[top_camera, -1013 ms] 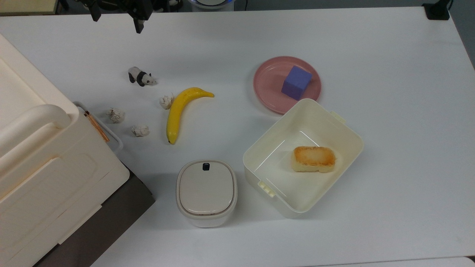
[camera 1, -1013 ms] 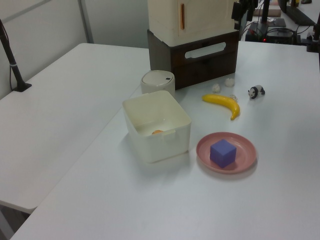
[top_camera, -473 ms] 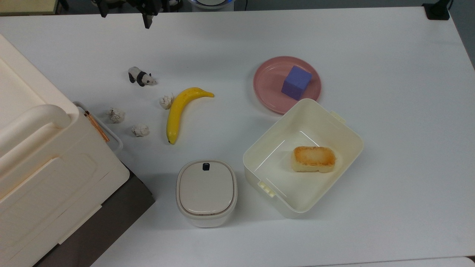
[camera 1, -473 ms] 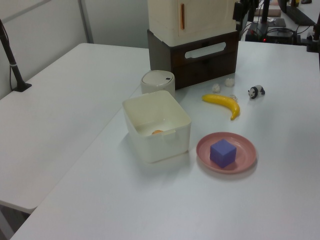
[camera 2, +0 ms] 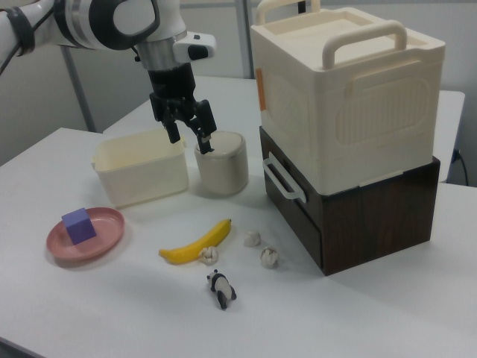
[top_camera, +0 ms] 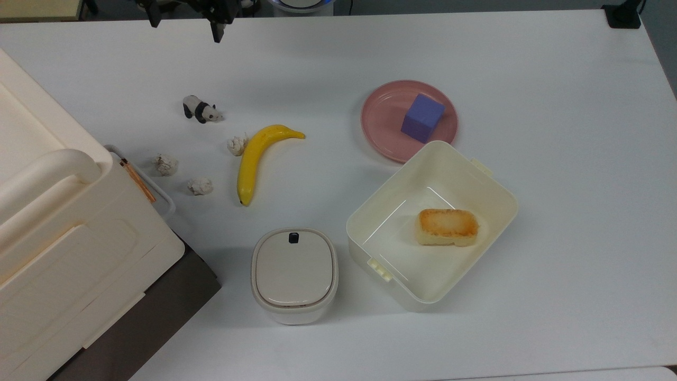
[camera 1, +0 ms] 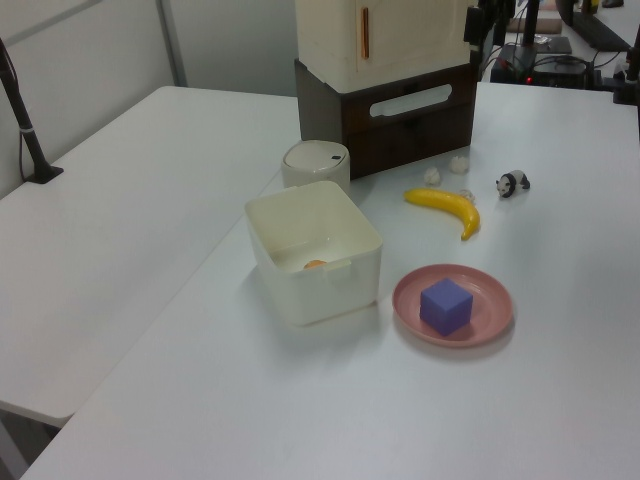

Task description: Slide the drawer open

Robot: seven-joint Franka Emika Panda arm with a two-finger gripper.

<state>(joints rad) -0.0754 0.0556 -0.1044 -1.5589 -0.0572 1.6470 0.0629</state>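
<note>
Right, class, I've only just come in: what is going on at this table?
A robot arm's gripper hangs in the air with its jaws open, holding nothing. The drawer, under a big cream box, is shut and its white handle untouched. A banana and toy panda lie on the table nearby.

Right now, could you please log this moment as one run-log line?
phase: approach | gripper: open, in the air, apart from handle | drawer: shut
</note>
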